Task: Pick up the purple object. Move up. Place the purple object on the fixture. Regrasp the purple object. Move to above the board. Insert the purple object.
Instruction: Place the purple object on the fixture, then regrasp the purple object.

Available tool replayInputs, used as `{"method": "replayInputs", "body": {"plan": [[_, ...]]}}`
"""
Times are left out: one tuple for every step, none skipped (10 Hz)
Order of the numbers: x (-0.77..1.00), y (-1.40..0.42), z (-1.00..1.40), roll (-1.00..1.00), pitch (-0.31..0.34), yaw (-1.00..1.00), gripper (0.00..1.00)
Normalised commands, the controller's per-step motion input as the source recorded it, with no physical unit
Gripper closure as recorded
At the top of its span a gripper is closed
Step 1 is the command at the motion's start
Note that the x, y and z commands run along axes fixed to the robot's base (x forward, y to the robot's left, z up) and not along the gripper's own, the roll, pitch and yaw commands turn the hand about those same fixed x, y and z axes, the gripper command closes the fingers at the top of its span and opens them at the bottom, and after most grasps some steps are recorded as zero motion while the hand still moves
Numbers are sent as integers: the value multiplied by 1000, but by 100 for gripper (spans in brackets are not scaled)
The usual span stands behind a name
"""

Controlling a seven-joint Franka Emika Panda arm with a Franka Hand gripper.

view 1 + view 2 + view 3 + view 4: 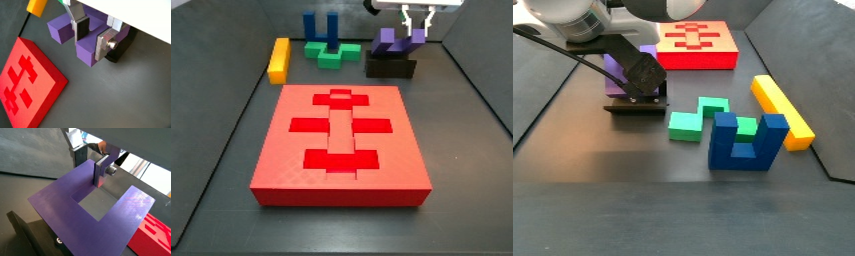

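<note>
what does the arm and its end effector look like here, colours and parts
The end effector, by the purple object on the fixture, has two flat silver plate fingers with dark pads; one carries a round metal screw head. In a side view the arm is glossy white with a black wrist block and thin black cables.

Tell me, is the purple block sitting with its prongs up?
Yes: the purple block rests on the fixture, prongs upward, with the pincer around one prong.
</note>
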Motion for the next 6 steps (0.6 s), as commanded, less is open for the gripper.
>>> {"method": "replayInputs", "body": {"plan": [[0, 0, -346, 0, -131, -63, 100], [0, 0, -229, -9, -66, -83, 100], [0, 0, 0, 0, 0, 0, 100], [0, 0, 0, 0, 0, 0, 0], [6, -26, 0, 0, 0, 0, 0], [189, 0, 389, -94, 106, -17, 0]]}}
